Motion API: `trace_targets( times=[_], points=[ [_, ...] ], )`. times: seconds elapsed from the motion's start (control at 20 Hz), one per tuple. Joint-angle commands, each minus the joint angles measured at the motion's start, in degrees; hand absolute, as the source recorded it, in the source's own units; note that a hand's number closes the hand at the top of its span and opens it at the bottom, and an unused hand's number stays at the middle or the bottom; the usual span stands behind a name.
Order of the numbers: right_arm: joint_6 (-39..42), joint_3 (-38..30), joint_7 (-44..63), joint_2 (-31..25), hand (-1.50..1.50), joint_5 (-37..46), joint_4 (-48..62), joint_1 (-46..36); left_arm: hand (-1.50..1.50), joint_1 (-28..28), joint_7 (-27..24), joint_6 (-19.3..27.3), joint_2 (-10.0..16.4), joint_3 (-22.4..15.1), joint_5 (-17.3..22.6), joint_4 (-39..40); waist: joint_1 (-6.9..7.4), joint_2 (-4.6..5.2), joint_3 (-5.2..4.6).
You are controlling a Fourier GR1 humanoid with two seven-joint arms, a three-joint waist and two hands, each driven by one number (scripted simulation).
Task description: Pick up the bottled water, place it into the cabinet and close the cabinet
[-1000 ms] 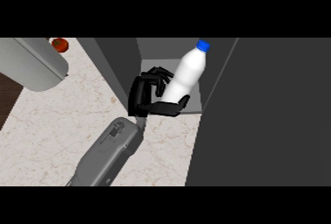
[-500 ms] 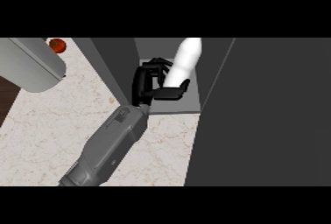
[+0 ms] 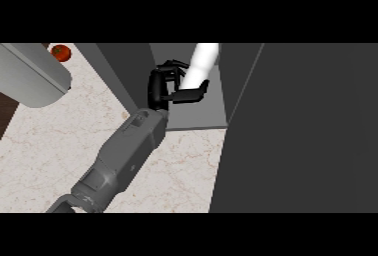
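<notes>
The bottled water (image 3: pixel 204 59) shows as a white body, tilted, inside the open grey cabinet (image 3: pixel 193 119); its top runs out of the view's upper edge. My left hand (image 3: pixel 159 89) is curled round the bottle's lower part, fingers on its far left side and thumb across the near side. The grey forearm (image 3: pixel 122 155) reaches in from the lower left over the counter. The cabinet's dark door (image 3: pixel 310 130) stands open at the right and fills that side of the view. No right hand shows.
A large grey rounded object (image 3: pixel 31 75) lies at the upper left with a small red round thing (image 3: pixel 61 52) behind it. The marbled counter (image 3: pixel 52 150) stretches on the left, ending at a dark strip (image 3: pixel 6 107).
The left hand has carried the bottle farther away and deeper into the cabinet. The bottle's blue cap has gone out of view at the top, and the forearm has stretched out.
</notes>
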Motion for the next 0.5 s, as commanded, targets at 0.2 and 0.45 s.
trace_targets(
  times=[0.2,0.45],
  points=[
    [2.3,0.0,-1.0,-1.8,-1.50,-2.0,-6.8,5.6,1.50,-4.5,-6.7,1.7,0.0,3.2,0.0,11.0,-1.13,0.34,-0.02],
    [3.9,-3.1,-5.0,-1.3,-1.50,-4.8,-2.1,4.5,1.50,-8.3,-6.8,2.7,0.9,2.2,-2.1,16.2,-1.12,0.58,0.05]
  ],
)
